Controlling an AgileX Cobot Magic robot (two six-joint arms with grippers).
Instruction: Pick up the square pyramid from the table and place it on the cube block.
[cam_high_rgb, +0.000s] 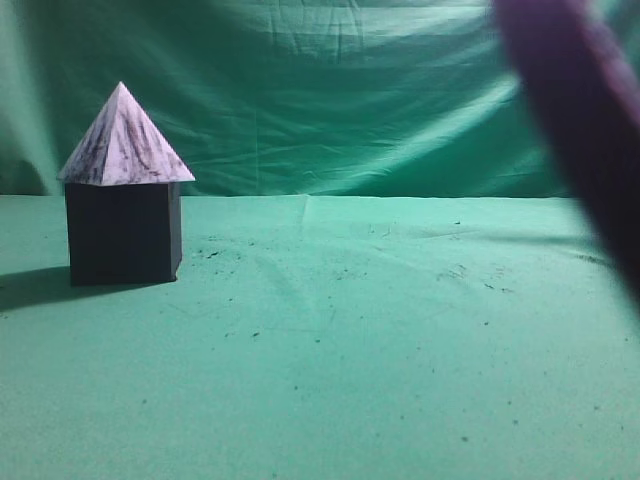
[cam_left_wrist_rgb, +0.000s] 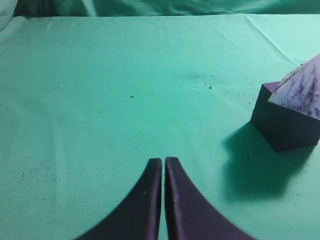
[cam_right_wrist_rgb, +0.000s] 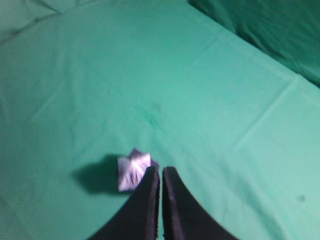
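Placement looks done: pyramid (cam_high_rgb: 124, 140) sits on cube (cam_high_rgb: 122, 232) at far left, both grippers (cam_left_wrist_rgb: 163, 165) (cam_right_wrist_rgb: 161, 172) closed and empty, so retreat seems the only move left.

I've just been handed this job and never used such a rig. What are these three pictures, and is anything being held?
It is a two-armed robot at a table under green cloth. One picture looks along the table from the side; the other two come from cameras on each wrist, looking past each hand. The marbled square pyramid already sits on the dark cube block. The left hand is closed and empty, beside the stack. The right hand is also closed and empty, high above it. The dark blur at the side view's right edge is an arm.
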